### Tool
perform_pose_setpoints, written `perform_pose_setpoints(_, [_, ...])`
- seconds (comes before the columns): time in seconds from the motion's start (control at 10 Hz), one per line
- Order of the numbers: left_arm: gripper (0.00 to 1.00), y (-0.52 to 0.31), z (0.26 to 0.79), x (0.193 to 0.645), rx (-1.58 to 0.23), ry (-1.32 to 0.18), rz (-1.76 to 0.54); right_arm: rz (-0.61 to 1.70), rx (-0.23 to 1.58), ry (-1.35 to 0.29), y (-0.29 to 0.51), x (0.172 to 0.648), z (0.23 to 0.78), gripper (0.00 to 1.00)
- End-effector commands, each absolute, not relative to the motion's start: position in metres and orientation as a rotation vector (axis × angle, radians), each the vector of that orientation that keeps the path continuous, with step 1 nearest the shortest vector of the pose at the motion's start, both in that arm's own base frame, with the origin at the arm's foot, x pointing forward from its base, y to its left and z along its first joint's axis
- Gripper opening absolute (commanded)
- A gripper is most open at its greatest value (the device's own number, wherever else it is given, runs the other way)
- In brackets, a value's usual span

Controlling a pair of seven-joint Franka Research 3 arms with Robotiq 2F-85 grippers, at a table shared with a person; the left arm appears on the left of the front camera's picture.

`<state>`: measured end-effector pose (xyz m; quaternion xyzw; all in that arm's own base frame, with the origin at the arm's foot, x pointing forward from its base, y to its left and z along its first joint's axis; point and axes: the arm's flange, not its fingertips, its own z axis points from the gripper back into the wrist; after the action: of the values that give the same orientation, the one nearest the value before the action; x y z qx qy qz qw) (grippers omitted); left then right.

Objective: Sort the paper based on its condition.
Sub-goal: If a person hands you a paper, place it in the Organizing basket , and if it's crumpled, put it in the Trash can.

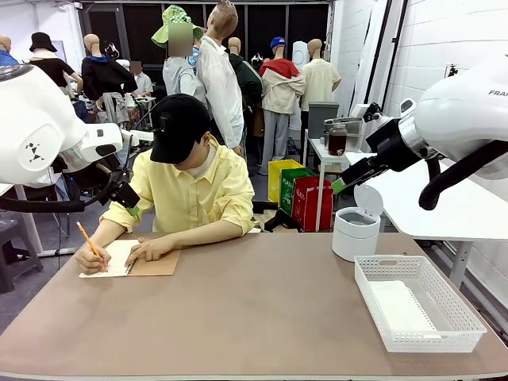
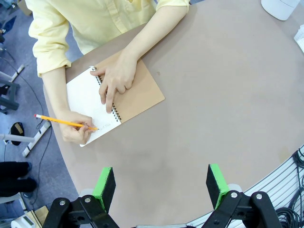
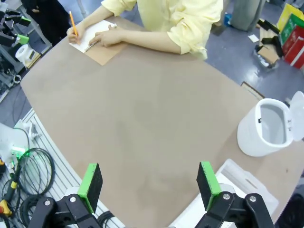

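Right arm (image 1: 464, 111) marked "FRA", pencil (image 1: 87, 238) on notebook (image 1: 155, 263), left gripper (image 2: 161, 178) jaws apart

- Left arm (image 1: 40, 131): enters from the left side, raised, wrist angled downward.
- Left pincer (image 2: 160, 184): jaws spread wide, green pads (image 2: 104, 186) apart, nothing between them.
- Right arm (image 1: 464, 119): enters from the right side, raised.
- Right pincer (image 3: 148, 181): jaws spread wide, green pads (image 3: 90, 184) apart, nothing gripped.

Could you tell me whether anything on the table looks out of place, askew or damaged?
Nothing stands out. The brown-covered spiral notebook lies flat under the person's resting hand, the small white round bin stands upright with its lid open, and the white plastic lattice basket sits level.
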<state>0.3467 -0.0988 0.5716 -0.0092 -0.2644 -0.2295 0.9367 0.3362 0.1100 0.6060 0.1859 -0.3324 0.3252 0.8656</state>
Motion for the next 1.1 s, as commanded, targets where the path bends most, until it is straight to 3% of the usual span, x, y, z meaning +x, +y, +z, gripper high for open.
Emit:
perform_pose_setpoints(0.0, [1.0,-0.0973,0.5719,0.3469,-0.015,-0.541,-0.47,0.685,0.394,-0.689,0.1099,0.3359,0.6067,1.0])
perform_pose_setpoints(1.0, [1.0,-0.0973,0.5719,0.3469,-0.015,-0.541,-0.47,0.685,0.394,-0.689,0.1099,0.3359,0.6067,1.0])
